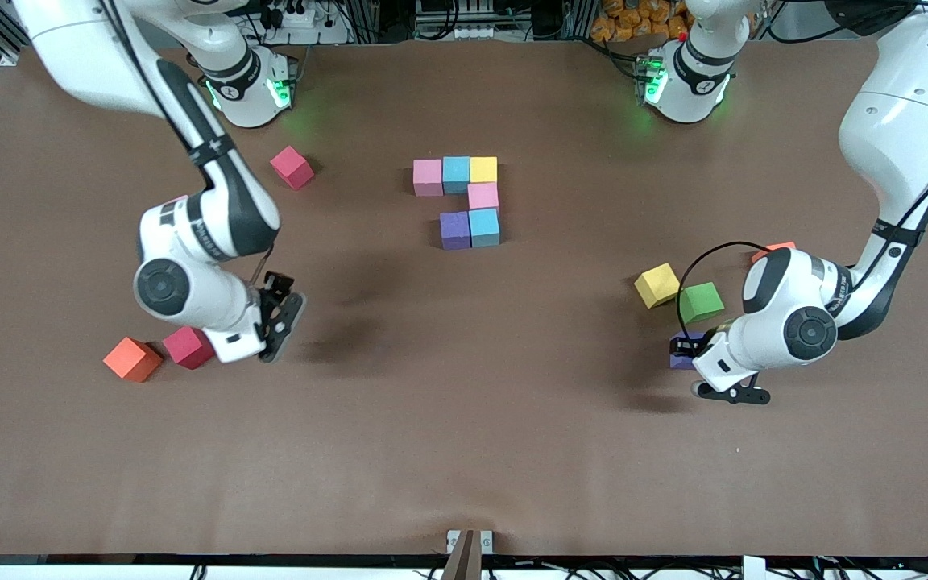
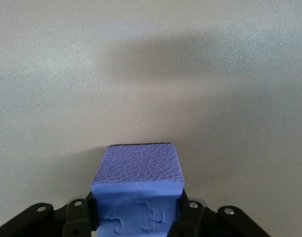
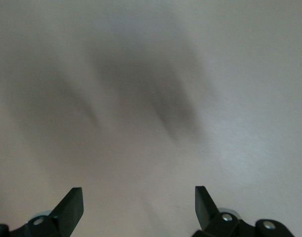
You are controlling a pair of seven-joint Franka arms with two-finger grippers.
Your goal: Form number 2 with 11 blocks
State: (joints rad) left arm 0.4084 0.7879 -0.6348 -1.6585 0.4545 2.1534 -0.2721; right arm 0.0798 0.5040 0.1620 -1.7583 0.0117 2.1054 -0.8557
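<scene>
Clamping a purple block (image 2: 137,183), the left gripper (image 2: 137,210) grasps it; right gripper (image 3: 139,203) hangs released.

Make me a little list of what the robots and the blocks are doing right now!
left gripper: shut on the purple block, beside the green block
right gripper: open, empty, over bare table near the red block and orange block
number 2 so far: six blocks placed; top row pink, blue, yellow; pink under the yellow; then purple and blue
loose blocks: yellow block, one more red, one orange partly hidden by the left arm
</scene>
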